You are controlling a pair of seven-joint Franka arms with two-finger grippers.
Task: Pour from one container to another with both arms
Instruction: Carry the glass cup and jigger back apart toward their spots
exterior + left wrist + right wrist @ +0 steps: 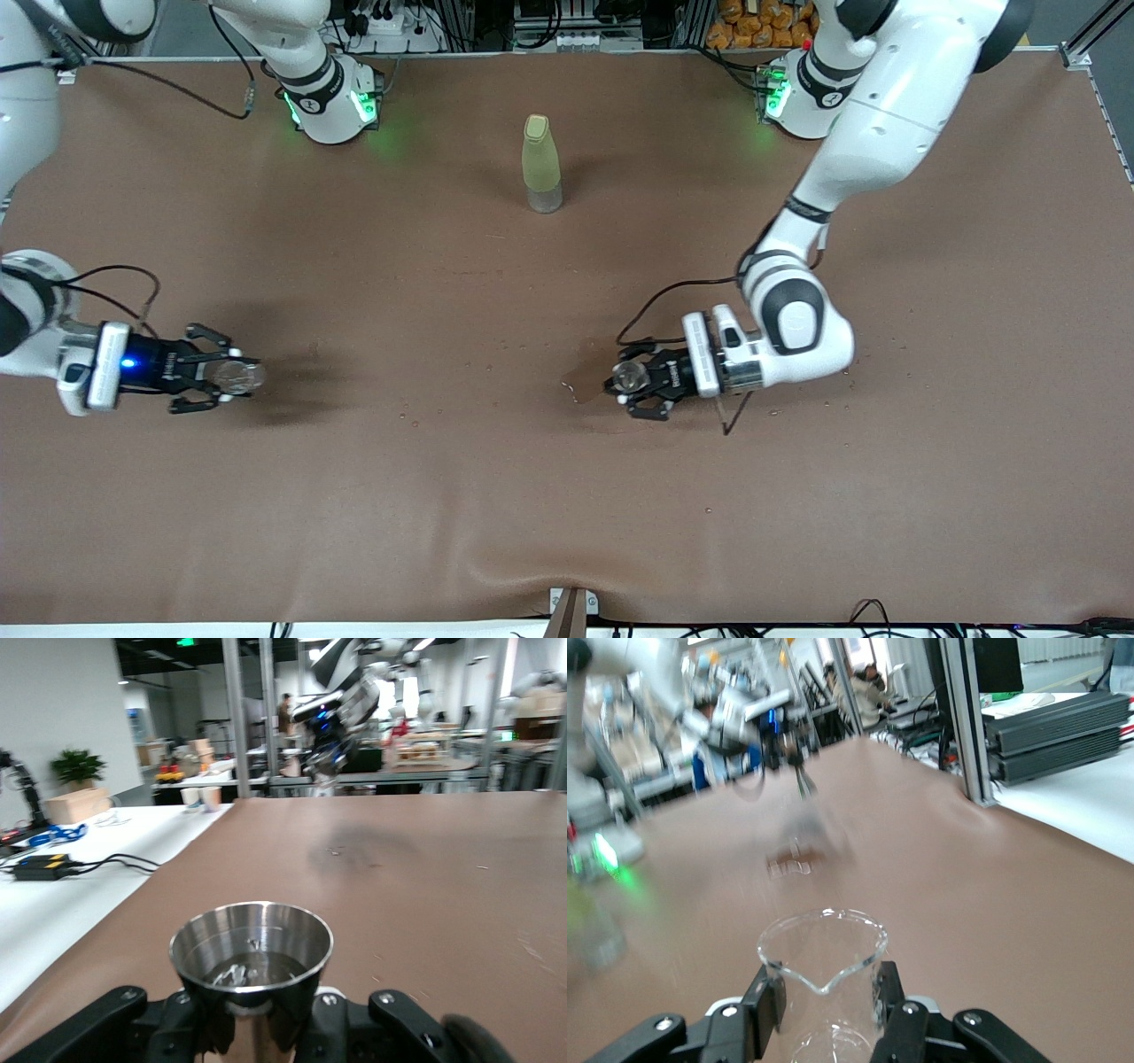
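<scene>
- Pouring calls for the two cups to be brought together, and at present they are well apart: the glass cup (237, 376) is held by the right hand (221, 379) over the right arm's end of the table (443, 496), while the metal cup (631, 376) is held by the left hand (640, 388) over the table's middle, toward the left arm's end.
- Each cup lies straight along the table from the other, so the gap is judged to be closed by travel along the table's length, not across it; the green bottle (541, 164), standing farther from the front camera than both hands, is not on that line.
- Both cups are seen upright, mouths up. The right hand's fingers (766, 1005) are closed on the lower wall of the glass cup (822, 967), its pouring lip turned toward the wrist camera. The left hand's fingers (332, 1028) are closed on the narrow waist of the metal cup (252, 952).
- Some clear liquid or droplets are seen at the bottom of the metal cup; what the glass cup holds cannot be made out, its base being cut off in the right wrist view.
- Neither cup is touching the table; both are raised well above it.
- A wet patch (580, 381) is seen on the table just beside the left hand.
</scene>
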